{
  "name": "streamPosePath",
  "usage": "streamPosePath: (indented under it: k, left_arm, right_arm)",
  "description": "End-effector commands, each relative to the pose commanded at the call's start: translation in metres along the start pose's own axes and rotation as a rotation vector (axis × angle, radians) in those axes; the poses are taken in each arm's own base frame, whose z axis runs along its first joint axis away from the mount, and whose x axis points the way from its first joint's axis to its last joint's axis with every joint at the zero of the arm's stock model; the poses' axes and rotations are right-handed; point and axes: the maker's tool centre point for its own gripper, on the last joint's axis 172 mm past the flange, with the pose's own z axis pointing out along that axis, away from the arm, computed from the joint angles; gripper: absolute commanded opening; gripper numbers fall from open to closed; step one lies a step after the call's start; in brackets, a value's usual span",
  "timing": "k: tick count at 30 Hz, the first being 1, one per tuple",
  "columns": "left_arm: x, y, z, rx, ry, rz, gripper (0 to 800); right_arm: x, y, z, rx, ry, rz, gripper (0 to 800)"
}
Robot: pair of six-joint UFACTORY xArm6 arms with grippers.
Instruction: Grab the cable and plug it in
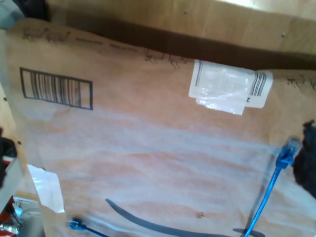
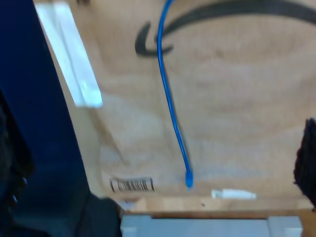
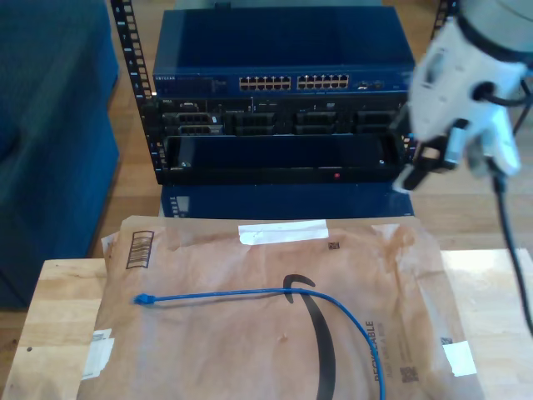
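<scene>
The blue cable lies across a brown paper mailer, with one plug toward the exterior view's left. In the first wrist view a plug rests on the paper, and another blue end shows farther off. In the second wrist view the cable runs to its plug by a barcode. My first gripper and my second gripper show dark fingers far apart at the frame edges, above the paper, holding nothing. An arm's gripper hangs at the exterior view's upper right.
A blue rack stands behind the wooden table, with a switch showing rows of ports. A dark blue seat fills the exterior view's left. White tape and labels are stuck on the mailer.
</scene>
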Motion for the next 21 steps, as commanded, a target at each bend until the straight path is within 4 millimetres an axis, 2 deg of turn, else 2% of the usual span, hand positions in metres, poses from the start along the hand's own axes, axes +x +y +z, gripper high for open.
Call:
streamPosePath:
  k: [6, 7, 10, 13, 17, 21]
  left_arm:
    - [0.000, 0.001, 0.004, 0.010, -0.007, -0.012, 800]
    - [0.000, 0.002, 0.006, 0.014, -0.013, -0.026, 800]
    - [-0.005, 0.009, 0.013, 0.018, -0.054, -0.063, 800]
    - [-0.004, 0.010, 0.020, 0.038, -0.070, -0.099, 800]
    - [-0.004, 0.011, 0.020, 0.035, -0.068, -0.113, 800]
    - [-0.003, 0.013, 0.021, 0.038, -0.068, -0.111, 800]
  right_arm:
    - [-0.015, -0.002, 0.017, -0.027, 0.007, -0.003, 798]
    - [-0.023, -0.002, 0.024, -0.029, 0.007, 0.008, 798]
    - [-0.060, 0.016, 0.052, -0.067, 0.025, 0.031, 798]
    - [-0.094, 0.025, 0.069, -0.050, 0.022, -0.043, 797]
    - [-0.105, 0.021, 0.099, -0.036, 0.078, -0.096, 794]
    - [-0.131, 0.026, 0.146, -0.054, 0.172, -0.181, 794]
